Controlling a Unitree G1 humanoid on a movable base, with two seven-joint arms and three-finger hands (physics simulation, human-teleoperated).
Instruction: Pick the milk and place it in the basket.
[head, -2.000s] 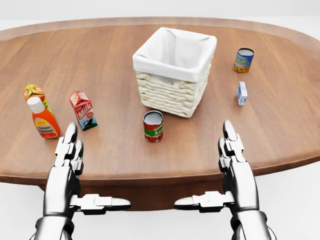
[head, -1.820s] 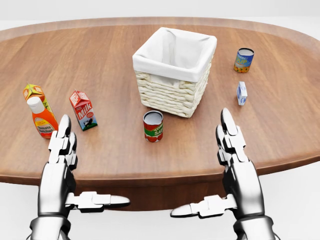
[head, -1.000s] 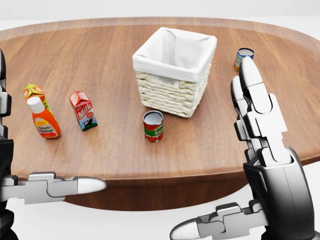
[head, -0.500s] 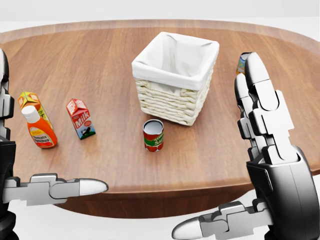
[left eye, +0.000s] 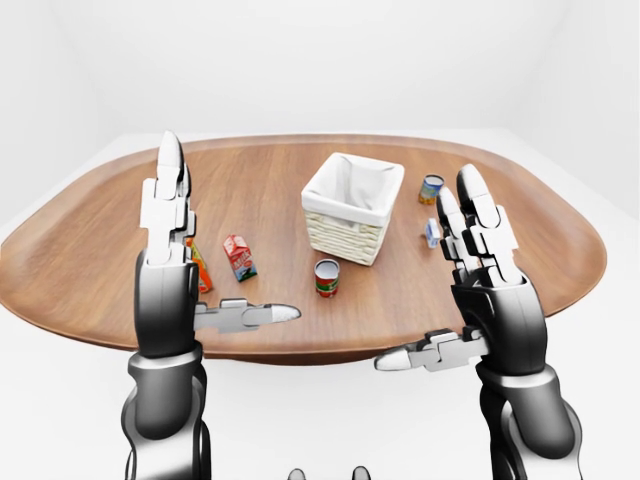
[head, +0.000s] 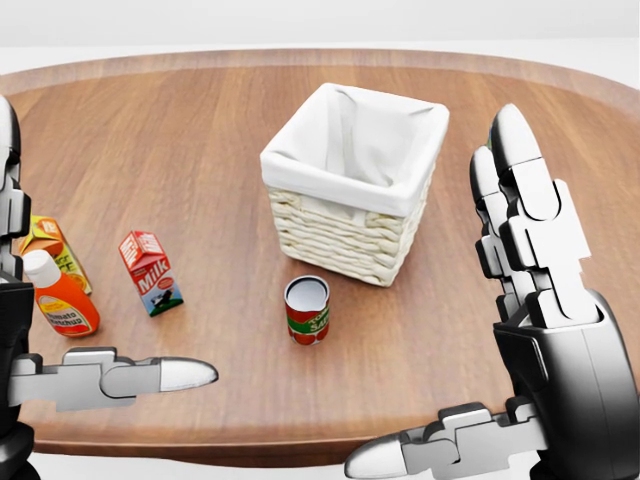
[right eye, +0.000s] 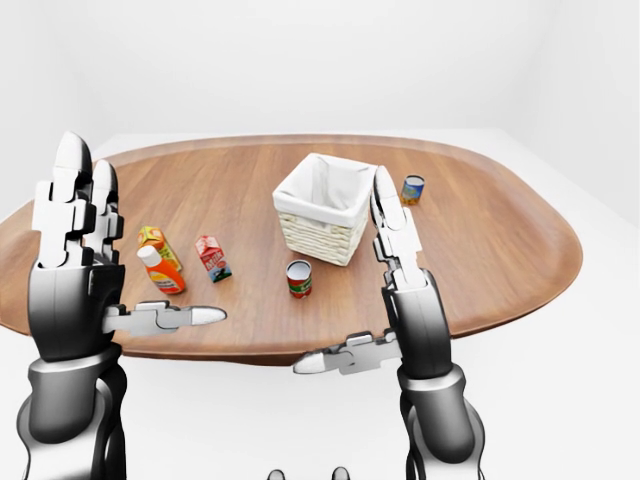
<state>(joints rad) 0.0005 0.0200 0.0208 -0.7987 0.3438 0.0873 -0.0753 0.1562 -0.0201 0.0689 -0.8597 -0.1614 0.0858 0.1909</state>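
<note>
White walls surround the oval wooden worktop (head: 200, 130). Your left hand (left eye: 168, 260) is raised near the worktop's left edge, fingers spread, holding nothing. Head view, left to right: ketchup bottle (head: 60, 298), then the milk (head: 150, 272) standing upright on the worktop, untouched, well left of the basket (head: 350, 195). A tomato can (head: 307, 310) sits just below the basket. Your right hand (head: 545, 330) is up at the right, fingers apart, empty. Nothing done yet: reach, grasp, carry and drop remain.
</note>
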